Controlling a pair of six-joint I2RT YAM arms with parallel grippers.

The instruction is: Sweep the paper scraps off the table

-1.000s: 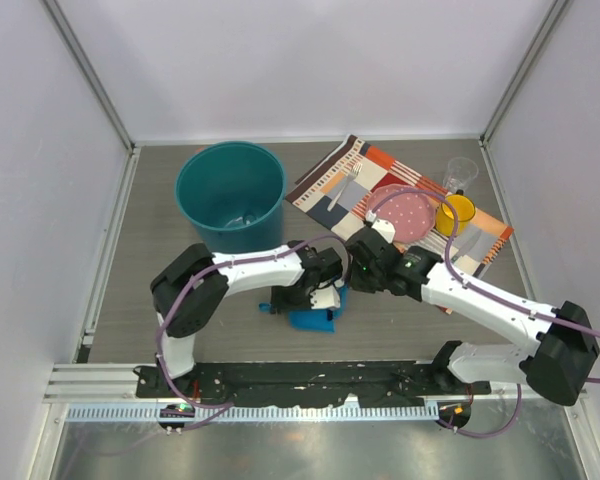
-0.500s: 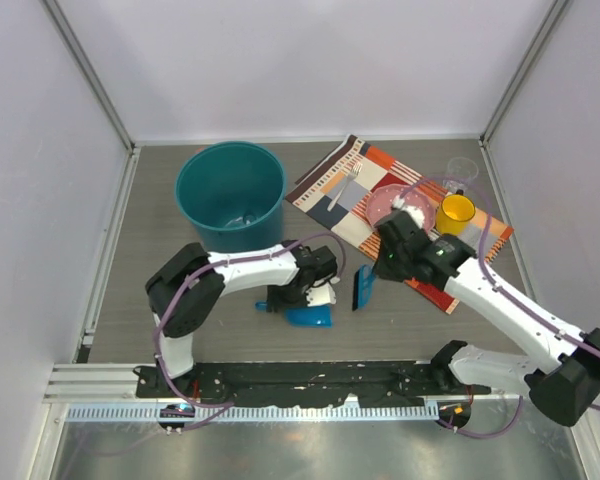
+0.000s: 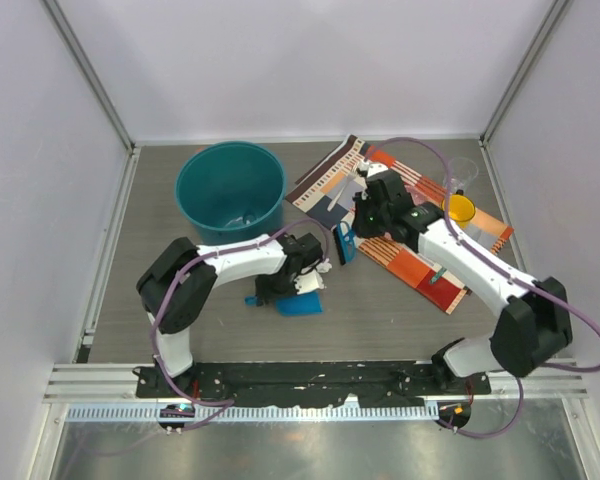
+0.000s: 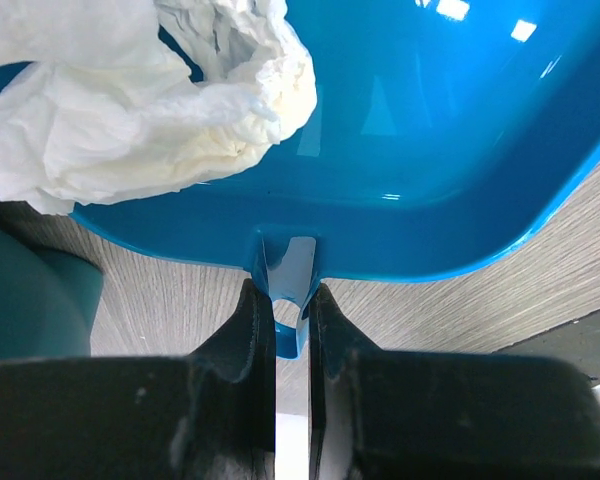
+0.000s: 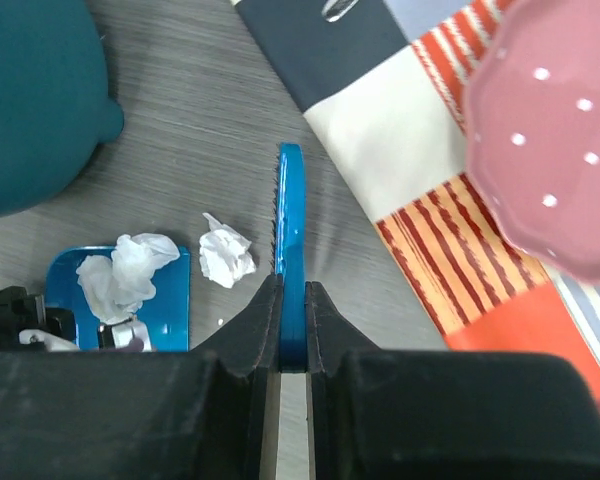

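Pinching one blue dustpan, left tool, right tool gripping one brush, three paper scraps, two in dustpan, one on counter.

Teal bucket stands on the grey table. Below and right of bucket: left gripper, clamped on blue dustpan. Just right of bucket: right gripper, pinching blue brush. Farther right of bucket: striped placemat, yellow cup, clear glass.
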